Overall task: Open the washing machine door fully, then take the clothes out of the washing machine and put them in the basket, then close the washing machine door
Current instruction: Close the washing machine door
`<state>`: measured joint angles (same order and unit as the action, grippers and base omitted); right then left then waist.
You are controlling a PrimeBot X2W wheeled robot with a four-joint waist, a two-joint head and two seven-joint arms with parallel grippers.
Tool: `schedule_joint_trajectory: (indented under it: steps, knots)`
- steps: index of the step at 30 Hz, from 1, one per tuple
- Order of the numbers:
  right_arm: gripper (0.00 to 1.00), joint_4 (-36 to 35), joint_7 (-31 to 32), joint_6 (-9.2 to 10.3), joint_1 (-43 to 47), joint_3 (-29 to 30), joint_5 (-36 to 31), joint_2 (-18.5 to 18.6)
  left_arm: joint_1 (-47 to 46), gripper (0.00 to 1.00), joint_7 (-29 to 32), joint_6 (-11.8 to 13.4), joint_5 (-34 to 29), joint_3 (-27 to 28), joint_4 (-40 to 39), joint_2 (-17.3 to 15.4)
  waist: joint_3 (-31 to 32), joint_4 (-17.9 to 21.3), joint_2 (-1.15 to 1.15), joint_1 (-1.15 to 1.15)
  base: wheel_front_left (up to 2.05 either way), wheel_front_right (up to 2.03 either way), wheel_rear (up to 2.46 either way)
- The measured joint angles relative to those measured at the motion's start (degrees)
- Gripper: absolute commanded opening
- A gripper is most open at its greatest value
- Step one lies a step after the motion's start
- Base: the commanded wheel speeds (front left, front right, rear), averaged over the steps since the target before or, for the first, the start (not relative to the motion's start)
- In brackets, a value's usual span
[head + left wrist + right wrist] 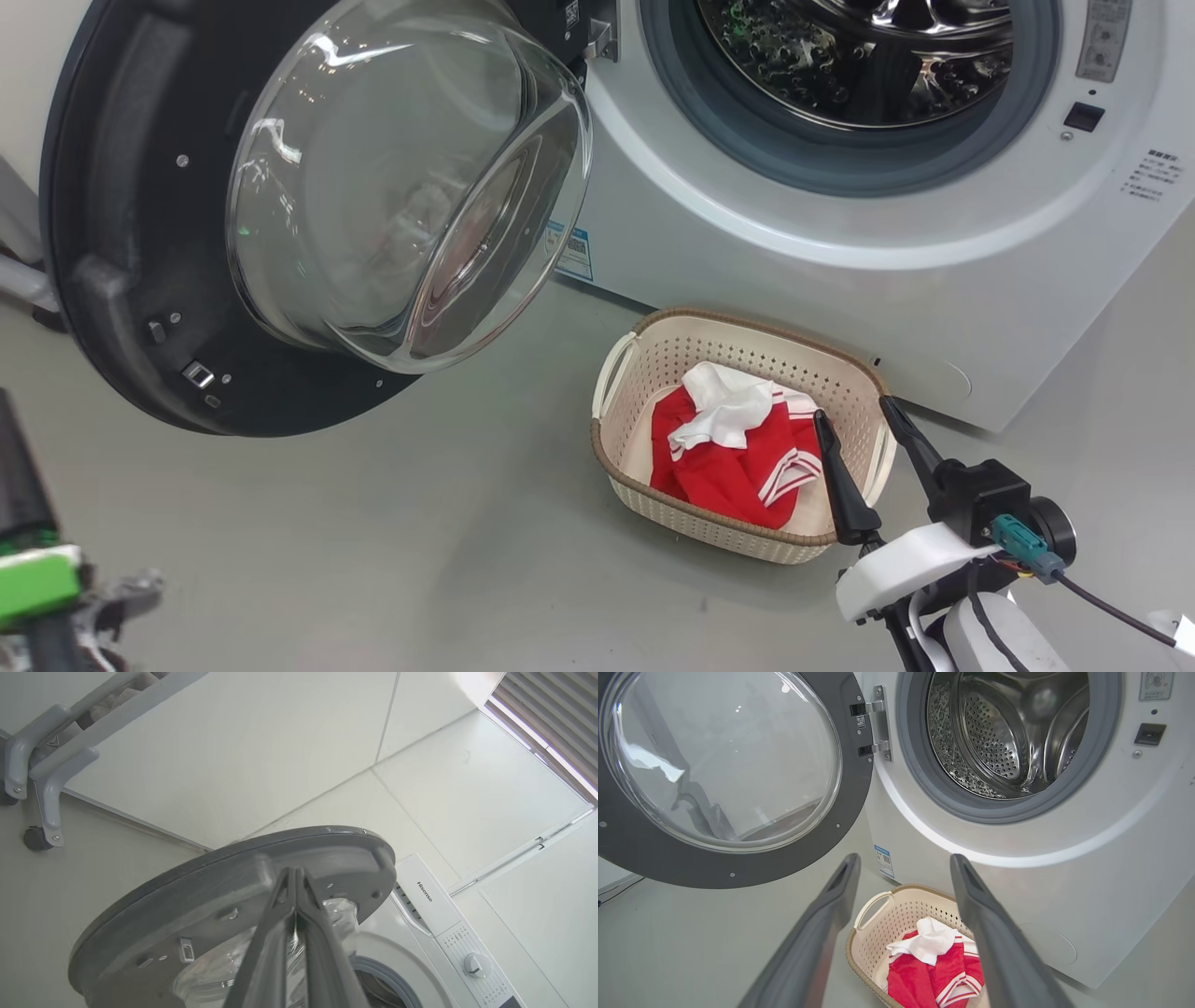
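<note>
Clothes [728, 467] in basket [653, 509] just beside splayed right tool [852, 409]; left tool [295, 872] clenched empty, towards door [224, 877]

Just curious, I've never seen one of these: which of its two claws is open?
The right claw, near the basket: its two dark fingers stand wide apart. The left claw, pointing at the door, has its fingers pressed together.

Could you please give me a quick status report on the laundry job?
Left claw shut, by the door. Right claw open, empty, above basket. Clothes in basket; door wide open. Nothing seen blocking the door.
</note>
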<state>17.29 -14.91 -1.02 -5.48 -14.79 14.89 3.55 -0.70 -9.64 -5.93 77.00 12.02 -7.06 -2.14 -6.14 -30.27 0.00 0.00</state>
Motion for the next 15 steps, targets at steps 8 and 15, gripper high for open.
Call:
schedule_joint_trajectory:
  steps: [8, 15]
  knots:
    - [1.0, -0.3, 0.0, 0.14, -0.5, 0.1, -0.5, 0.2, -4.6, 0.0, 4.3, -0.2, 8.8, 8.3, 2.8, -4.4, -1.4, 0.1, 0.0, 0.0, 0.0, 0.0, 0.0]
    - [1.0, -0.5, 0.3, 0.12, -1.4, -0.3, -0.9, 0.6, -8.8, 0.0, 9.8, 1.2, 16.0, 14.0, 11.3, -10.8, -2.9, 0.5, 0.0, 0.0, 0.0, 0.0, 0.0]
